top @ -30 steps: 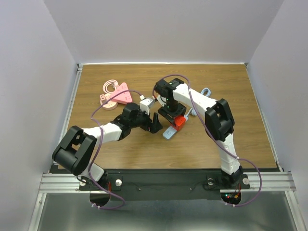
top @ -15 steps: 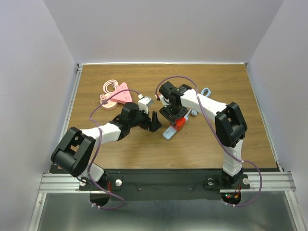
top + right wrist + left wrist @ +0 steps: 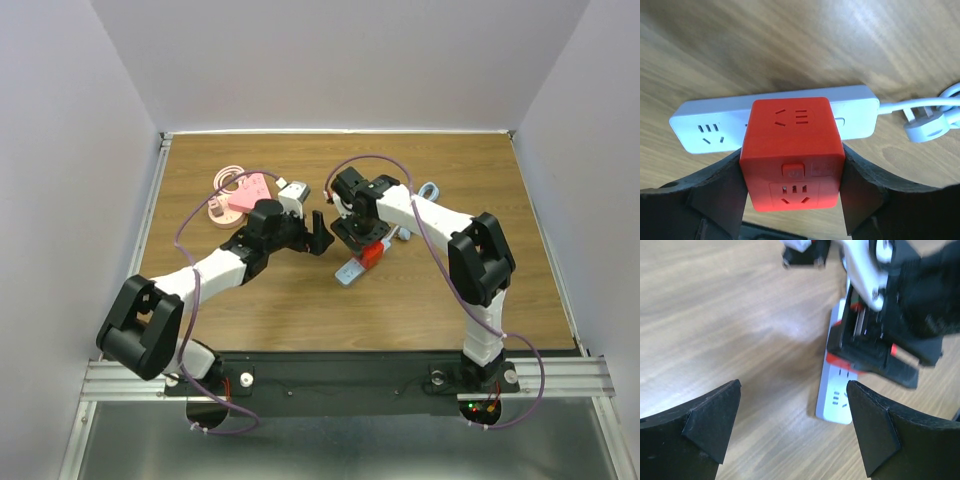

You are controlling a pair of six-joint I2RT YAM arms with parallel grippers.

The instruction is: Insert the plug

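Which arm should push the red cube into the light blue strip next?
Right arm. The right end effector grips the plug, which sits over the power strip. The left end effector is open, holds nothing, and is off to the side.

No readable text, brand or number on the plug (image 3: 791,145) or elsewhere

Smooth plastic plug (image 3: 792,150), glossy power strip (image 3: 700,125), wood-grain table (image 3: 740,45)
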